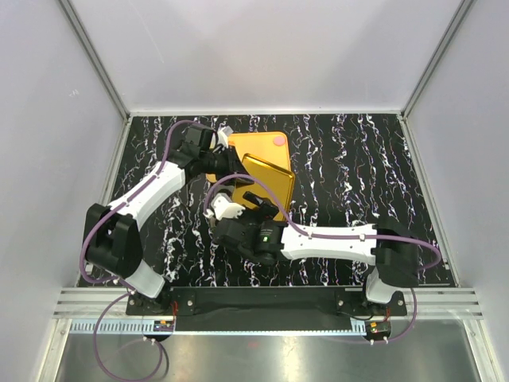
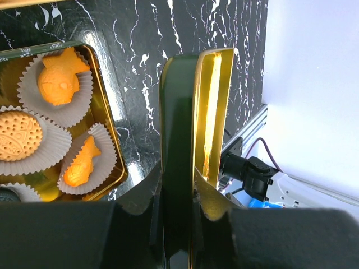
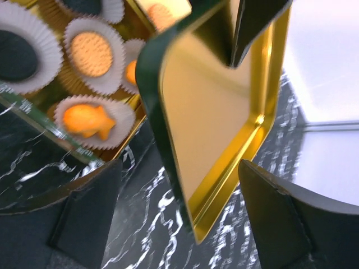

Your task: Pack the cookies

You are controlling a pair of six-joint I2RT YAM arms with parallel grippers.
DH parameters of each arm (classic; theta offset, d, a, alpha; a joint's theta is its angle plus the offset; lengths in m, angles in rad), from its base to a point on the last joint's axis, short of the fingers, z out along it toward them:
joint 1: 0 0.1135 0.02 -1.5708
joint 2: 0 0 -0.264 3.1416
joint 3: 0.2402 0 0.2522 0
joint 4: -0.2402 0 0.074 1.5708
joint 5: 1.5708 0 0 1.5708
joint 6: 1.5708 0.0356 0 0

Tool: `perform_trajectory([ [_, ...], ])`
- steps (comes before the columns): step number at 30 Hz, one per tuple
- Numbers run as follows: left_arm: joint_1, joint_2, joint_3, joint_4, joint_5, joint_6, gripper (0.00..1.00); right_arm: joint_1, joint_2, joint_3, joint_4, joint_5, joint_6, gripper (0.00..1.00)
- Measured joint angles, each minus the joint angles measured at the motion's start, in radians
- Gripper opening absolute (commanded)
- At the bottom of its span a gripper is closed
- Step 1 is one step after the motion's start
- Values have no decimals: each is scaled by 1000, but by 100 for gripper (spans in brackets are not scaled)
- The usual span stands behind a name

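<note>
An open gold tin (image 2: pixel 107 120) holds the cookies in white pleated paper cups: two orange fish-shaped ones (image 2: pixel 59 78), a round tan biscuit (image 2: pixel 17 134) and dark ones (image 3: pixel 17 56). The tin also shows in the right wrist view (image 3: pixel 33 115). My left gripper (image 2: pixel 178 185) is shut on the tin's lid (image 2: pixel 179 129), dark green outside and gold inside, and holds it on edge beside the tin. My right gripper (image 3: pixel 176 168) is open, with the lid's lower part (image 3: pixel 213 101) hanging between its fingers, apart from both.
The table is black marble-patterned (image 1: pixel 358 175) with white walls on three sides. A small pink round thing (image 1: pixel 278 140) sits at an orange tray's far right corner. The two arms meet closely around the lid (image 1: pixel 270 181). A rail with cables (image 2: pixel 252 168) runs along the table's edge.
</note>
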Motion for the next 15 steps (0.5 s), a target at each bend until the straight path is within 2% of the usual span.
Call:
perform_trajectory([
  [10,0,-59,-9,-5,9,-4,0,-6,32,-27,207,131,-222,65],
  [13,2,-79,-22,-6,14,-6,0,-18,42,-31,232,142,-251,55],
  [15,3,-86,-26,-6,18,-7,0,-26,43,-36,241,151,-273,43],
])
